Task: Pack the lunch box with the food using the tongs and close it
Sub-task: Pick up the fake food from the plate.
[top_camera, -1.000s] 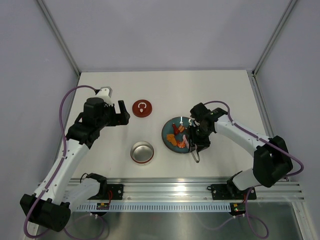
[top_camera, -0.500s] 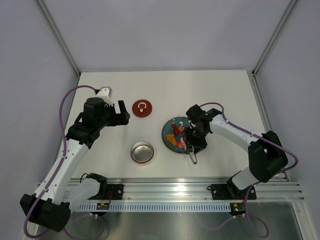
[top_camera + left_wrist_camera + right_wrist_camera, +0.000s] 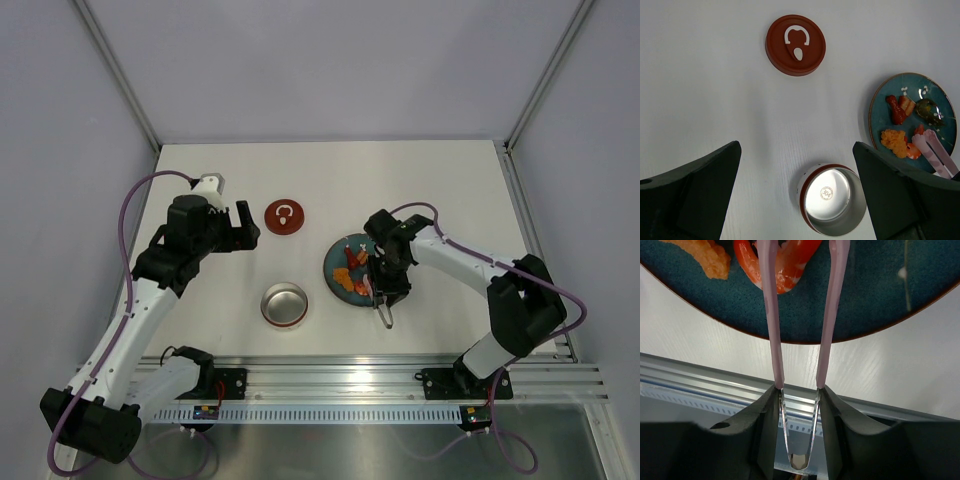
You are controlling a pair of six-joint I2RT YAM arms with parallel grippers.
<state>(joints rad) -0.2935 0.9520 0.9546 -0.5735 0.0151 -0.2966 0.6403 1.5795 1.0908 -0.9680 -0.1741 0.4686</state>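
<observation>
Slim pale-pink metal tongs (image 3: 769, 315) point away, tips over the round teal plate (image 3: 865, 300) — right pincer (image 3: 797, 395) clamps them, now shifted leftward; left pincer (image 3: 243, 225) apart.

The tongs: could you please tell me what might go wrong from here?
The tongs in the right gripper sit off-centre over a red piece on the teal plate, one arm crossing it; closing may shove it aside. The lunch box stands apart from the plate, so a weak pinch could drop food on the way.
</observation>
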